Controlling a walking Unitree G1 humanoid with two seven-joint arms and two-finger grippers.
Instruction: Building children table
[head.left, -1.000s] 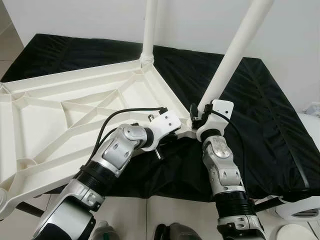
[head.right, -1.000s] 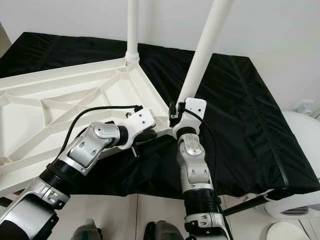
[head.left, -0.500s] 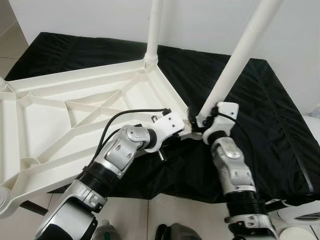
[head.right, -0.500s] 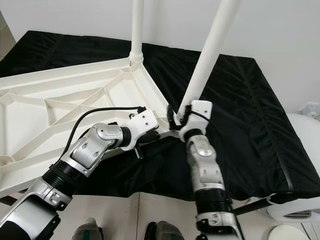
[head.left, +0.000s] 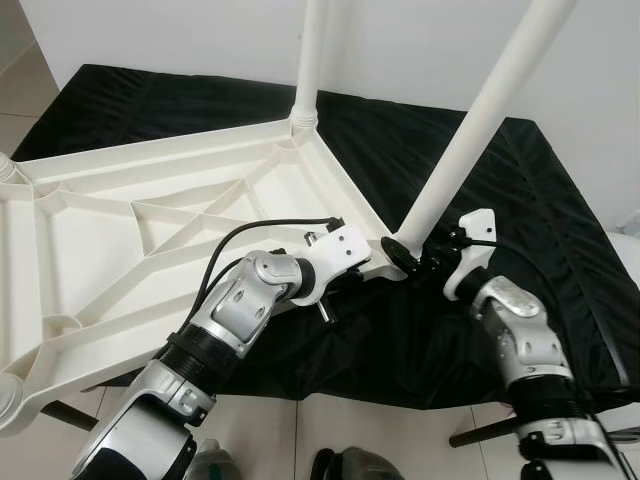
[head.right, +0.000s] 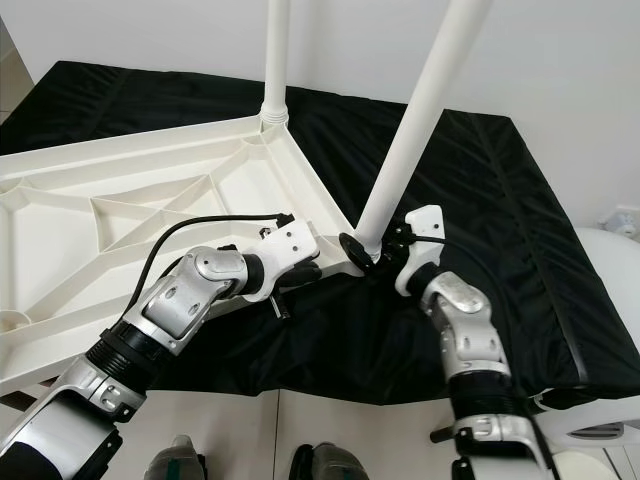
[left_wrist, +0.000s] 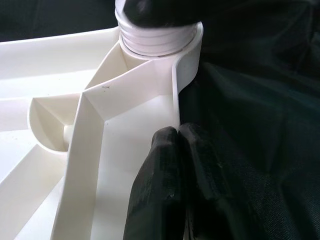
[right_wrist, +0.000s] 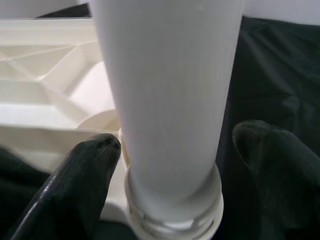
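The white children's table top (head.left: 150, 190) lies upside down on a black cloth, ribbed underside up. One white leg (head.left: 308, 60) stands upright in its far corner. A second white leg (head.left: 480, 110) leans out of the near corner socket (left_wrist: 157, 42). My left gripper (left_wrist: 178, 131) is shut on the table top's thin rim just short of that corner. My right gripper (head.right: 375, 250) is open around the base of the leaning leg (right_wrist: 170, 100). One of its fingers (right_wrist: 90, 170) is at the leg's side; the other stands slightly apart.
The black cloth (head.left: 520, 200) covers a low platform that ends near my feet. A white wall stands close behind it. A white rounded object (head.right: 610, 260) sits at the right edge, and a dark rod (head.left: 480, 435) pokes out below the cloth. Tiled floor lies beneath.
My right arm has swung out to the right and its wrist has turned around the leaning leg's base. The left gripper has stayed on the rim.
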